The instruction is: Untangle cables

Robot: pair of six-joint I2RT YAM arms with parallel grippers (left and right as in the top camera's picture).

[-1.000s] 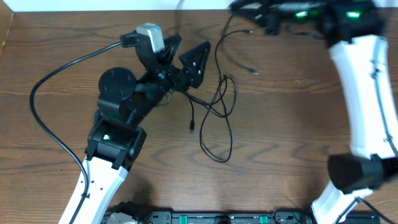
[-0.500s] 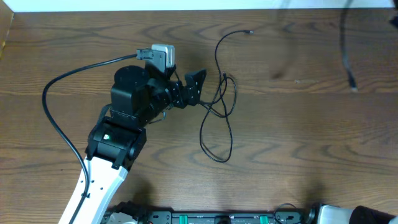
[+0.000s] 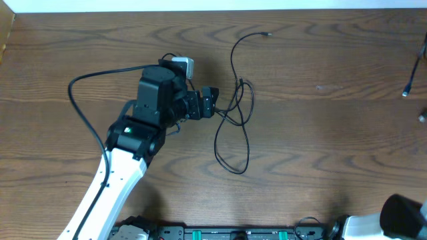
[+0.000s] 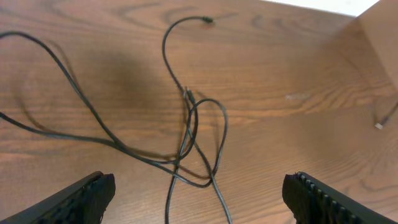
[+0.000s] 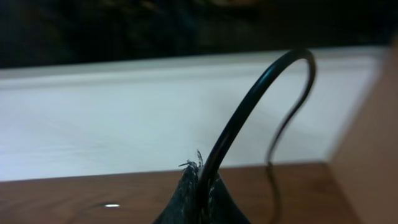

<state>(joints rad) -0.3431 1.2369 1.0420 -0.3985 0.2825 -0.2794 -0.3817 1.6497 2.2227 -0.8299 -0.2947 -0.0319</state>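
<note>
A tangle of thin black cables (image 3: 238, 110) lies on the wooden table, with a loop toward the front and one plug end (image 3: 269, 33) at the back. My left gripper (image 3: 212, 103) is open and empty, just left of the tangle. In the left wrist view the tangle (image 4: 189, 124) lies ahead, between the spread fingers (image 4: 199, 186). My right gripper (image 5: 199, 186) is shut on a black cable (image 5: 249, 106) that arcs up from it. That cable's end (image 3: 407, 90) hangs at the right edge of the overhead view, where the right gripper is out of frame. No white cable shows.
The left arm's thick black cable (image 3: 80, 107) curves over the table on the left. The right arm's base (image 3: 400, 217) is at the bottom right corner. A white wall edge (image 3: 213, 5) runs along the back of the table.
My right arm has swung out of the overhead view to the right, carrying a black cable away from the tangle. My left arm has moved down, just left of the tangle.
</note>
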